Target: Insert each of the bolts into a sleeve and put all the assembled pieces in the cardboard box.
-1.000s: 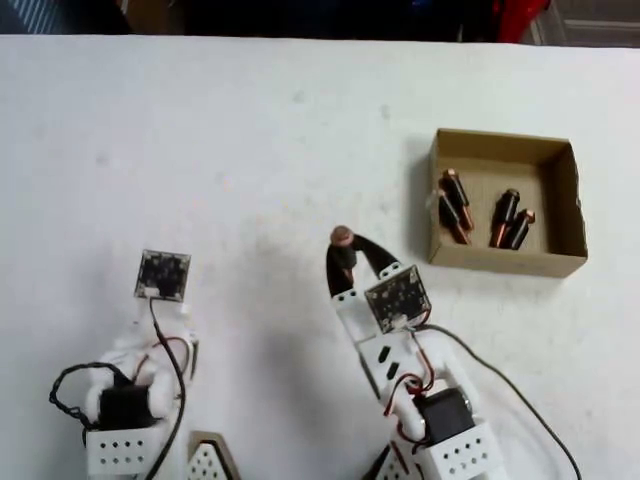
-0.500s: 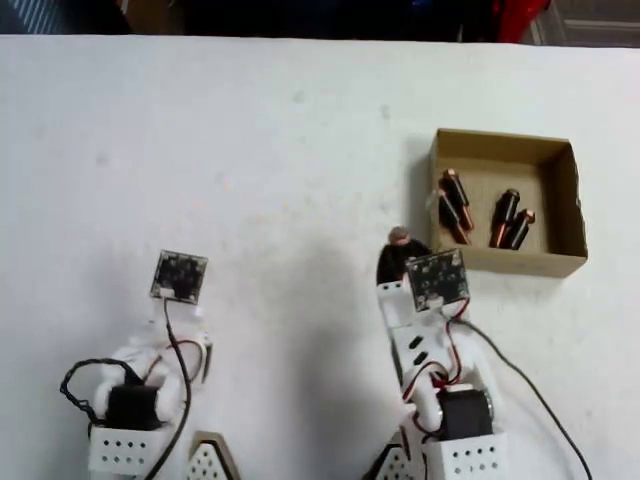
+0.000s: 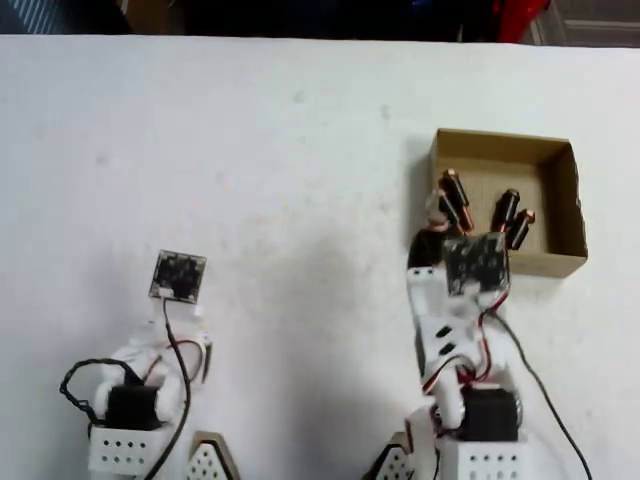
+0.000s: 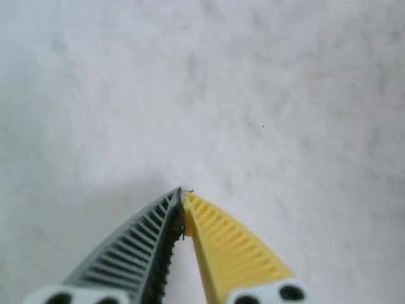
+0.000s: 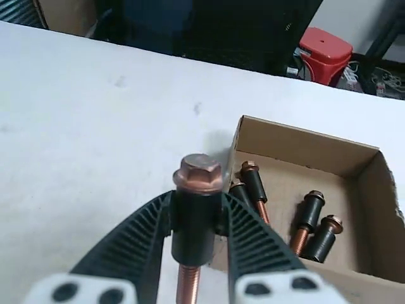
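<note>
Drop risk: right gripper (image 5: 197, 206) sits at the near-left corner of the open brown cardboard box (image 3: 505, 143), not yet over its floor.
Jaws pinch the black cylindrical sleeve with the copper hex-head bolt through it (image 5: 193, 234), held upright, head on top, thread poking out below. Releasing here could clip the rim and land it on the white table (image 3: 250, 150). Tilting it could let the bolt slide out. Four assembled pieces (image 3: 455, 200) lie in the box. Left gripper (image 4: 182, 193) is pressed together, empty.
</note>
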Motion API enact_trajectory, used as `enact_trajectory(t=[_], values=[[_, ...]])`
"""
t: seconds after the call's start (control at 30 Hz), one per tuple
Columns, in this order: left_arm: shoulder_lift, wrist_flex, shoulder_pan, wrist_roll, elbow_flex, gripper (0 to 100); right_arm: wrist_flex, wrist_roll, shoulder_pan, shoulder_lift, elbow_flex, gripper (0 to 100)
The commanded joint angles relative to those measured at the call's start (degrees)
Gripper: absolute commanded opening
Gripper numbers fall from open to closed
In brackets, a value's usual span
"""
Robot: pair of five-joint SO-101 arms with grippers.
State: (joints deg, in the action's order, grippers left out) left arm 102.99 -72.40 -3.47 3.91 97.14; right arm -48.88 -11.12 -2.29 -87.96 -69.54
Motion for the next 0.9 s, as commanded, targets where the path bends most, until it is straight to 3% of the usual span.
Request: enact_trajectory(t=[0.0,0.37,0.87], values=[[0.3,-0.6,-0.5,-0.4,-0.1,2,1.8,-0.6,2.7,12.4,10.5,1.7],[0.3,-0.6,-0.5,-0.3,-0.1,2,8.7,-0.7,11.6,52.4,30.9,1.9],[0.3,-0.6,-0.5,-0.3,-0.1,2,8.1,-0.7,18.9,103.6,68.7,2.1]])
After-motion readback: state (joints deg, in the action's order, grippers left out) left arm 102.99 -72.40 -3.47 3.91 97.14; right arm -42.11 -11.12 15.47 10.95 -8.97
